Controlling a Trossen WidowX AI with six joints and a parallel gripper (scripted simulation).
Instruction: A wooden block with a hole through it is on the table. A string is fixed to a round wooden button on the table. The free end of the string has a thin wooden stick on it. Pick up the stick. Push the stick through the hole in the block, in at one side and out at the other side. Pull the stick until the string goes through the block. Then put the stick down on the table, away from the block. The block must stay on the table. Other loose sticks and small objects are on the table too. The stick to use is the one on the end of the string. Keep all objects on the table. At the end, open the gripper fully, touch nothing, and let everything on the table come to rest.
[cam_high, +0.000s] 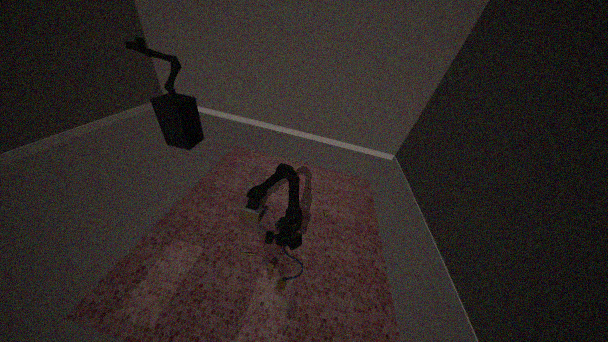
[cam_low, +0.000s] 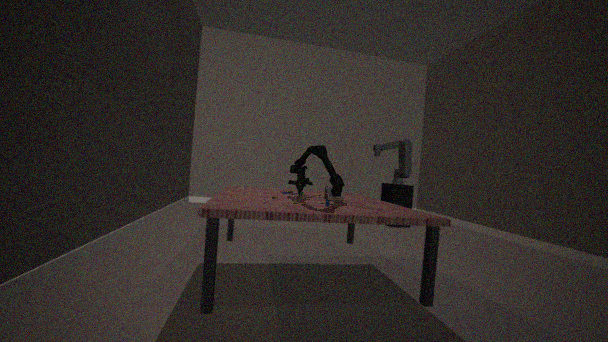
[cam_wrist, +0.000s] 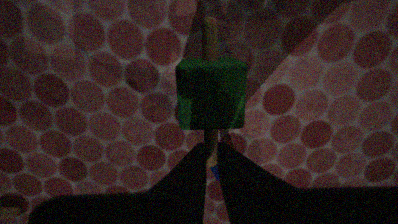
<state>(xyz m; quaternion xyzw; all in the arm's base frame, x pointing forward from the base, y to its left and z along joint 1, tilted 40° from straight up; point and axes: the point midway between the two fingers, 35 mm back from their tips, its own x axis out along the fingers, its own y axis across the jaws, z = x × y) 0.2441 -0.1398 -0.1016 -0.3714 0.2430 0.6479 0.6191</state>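
Note:
The green block (cam_wrist: 212, 95) sits ahead of my fingertips in the wrist view. The wooden stick (cam_wrist: 211, 37) runs through it: its far end sticks out beyond the block, and a short near part shows between block and fingers. My gripper (cam_wrist: 211, 149) (cam_low: 300, 193) is shut on the stick close behind the block. A blue bit of string (cam_wrist: 215, 172) shows just behind the fingertips. In the top view the string (cam_high: 302, 265) curves from under the gripper to a small yellowish thing (cam_high: 281, 285), probably the button. The block is hidden there by the arm.
A thin loose stick (cam_high: 250, 253) and a small dark object (cam_high: 274, 261) lie left of the string. A yellowish object (cam_wrist: 10, 206) is at the wrist view's lower left edge. A blue object (cam_low: 287, 193) lies left of the gripper. Another arm stands on a black pedestal (cam_high: 177, 120) (cam_low: 397, 195).

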